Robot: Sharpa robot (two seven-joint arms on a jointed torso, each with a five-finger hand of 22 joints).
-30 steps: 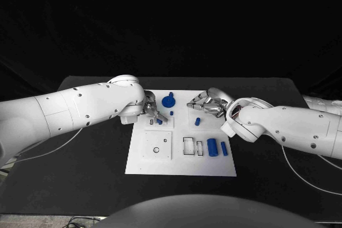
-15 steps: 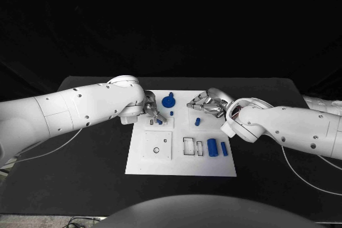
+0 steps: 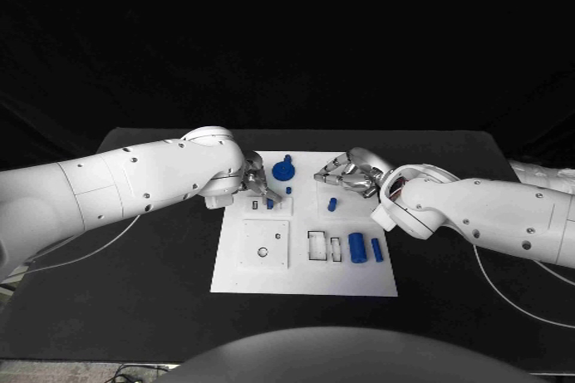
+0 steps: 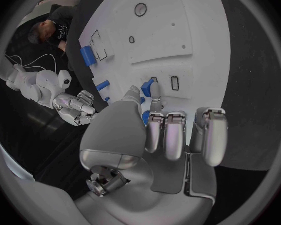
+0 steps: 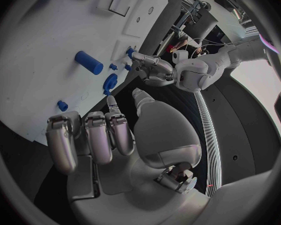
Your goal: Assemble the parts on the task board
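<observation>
The white task board (image 3: 300,275) lies mid-table. My left hand (image 3: 254,184) is over its far left corner and pinches a small blue part (image 4: 147,89) between thumb and a finger, just above a raised block with two small slots (image 4: 175,83). My right hand (image 3: 347,179) hovers over the far right of the board with its fingers curled in and nothing in them (image 5: 97,135). On the board stand a blue round knob (image 3: 282,170), a short blue peg (image 3: 332,204) and a tiny blue stud (image 3: 289,189).
A thick blue cylinder (image 3: 356,247) and a thin blue bar (image 3: 376,249) lie at the board's right side, next to two rectangular sockets (image 3: 316,244). A square plate with a round hole (image 3: 265,243) sits at the left. Black table (image 3: 144,275) surrounds the board.
The left hand's fingers have shifted very slightly over the slotted block. The right hand and the parts on the board stay where they were.
</observation>
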